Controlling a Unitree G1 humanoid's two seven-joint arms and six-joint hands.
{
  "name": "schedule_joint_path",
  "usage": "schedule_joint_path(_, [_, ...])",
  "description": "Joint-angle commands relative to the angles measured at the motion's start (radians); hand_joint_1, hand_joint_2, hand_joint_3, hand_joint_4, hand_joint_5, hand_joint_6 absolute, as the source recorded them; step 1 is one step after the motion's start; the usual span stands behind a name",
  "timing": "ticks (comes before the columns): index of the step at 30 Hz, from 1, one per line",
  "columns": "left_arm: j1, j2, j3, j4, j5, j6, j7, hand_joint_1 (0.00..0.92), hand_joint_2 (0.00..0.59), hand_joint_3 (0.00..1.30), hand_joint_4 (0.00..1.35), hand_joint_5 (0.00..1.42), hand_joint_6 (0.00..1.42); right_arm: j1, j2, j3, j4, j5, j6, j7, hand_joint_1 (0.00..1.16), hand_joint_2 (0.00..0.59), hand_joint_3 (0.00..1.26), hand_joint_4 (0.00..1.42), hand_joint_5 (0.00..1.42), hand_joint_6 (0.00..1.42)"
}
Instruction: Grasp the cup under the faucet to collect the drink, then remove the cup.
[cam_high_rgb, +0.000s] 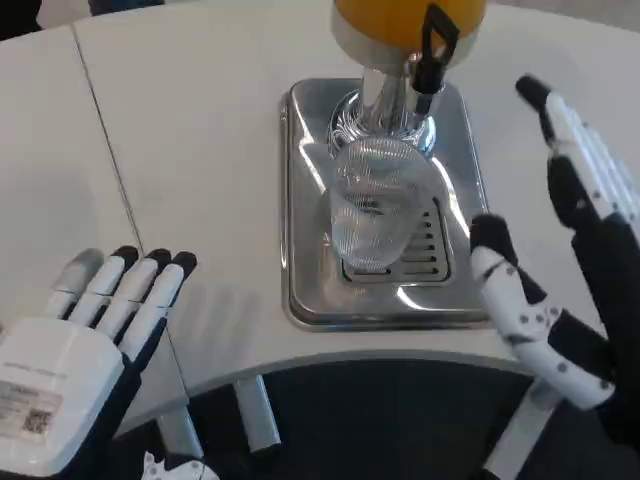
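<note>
Clear plastic cup stands upright on the steel drip tray, under the faucet of the orange drink dispenser. Right hand is nearer: cup lies just to its left, not touching, fingers spread wide, holding nothing. Left hand hovers well apart at lower left, fingers straight, holding nothing.

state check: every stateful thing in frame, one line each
cup: upright on the drip tray, under the faucet, looks empty, not held
faucet lever: black, untouched; no flow visible
dispenser tank: holds orange drink
drip tray: on the table, looks dry
left hand: open, flat, fingers together, at the table edge, holds nothing
right hand: open, beside the tray, clear of the cup
</note>
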Motion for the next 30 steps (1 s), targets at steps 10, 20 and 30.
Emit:
schedule_joint_path(10, [0.068,-0.053,-0.055,-0.029,0.018,-0.048,0.018,0.023,0.062,0.0,0.0,0.0,0.0,-0.22,0.022,0.021,0.201,0.083,0.061,-0.144,0.26,0.52,0.0,0.0,0.0,0.0])
schedule_joint_path(20, [0.08,-0.082,-0.048,-0.06,0.007,-0.046,0.007,0.007,0.068,0.0,0.0,0.0,0.0,-0.434,0.018,-0.018,0.39,0.202,0.053,-0.262,0.25,0.512,0.0,0.0,0.0,0.0])
schedule_joint_path(30, [0.094,-0.082,-0.038,-0.055,0.005,-0.044,0.005,0.004,0.068,0.0,0.0,0.0,0.0,-0.525,0.032,-0.009,0.502,0.305,0.036,-0.362,0.24,0.52,0.0,0.0,0.0,0.0])
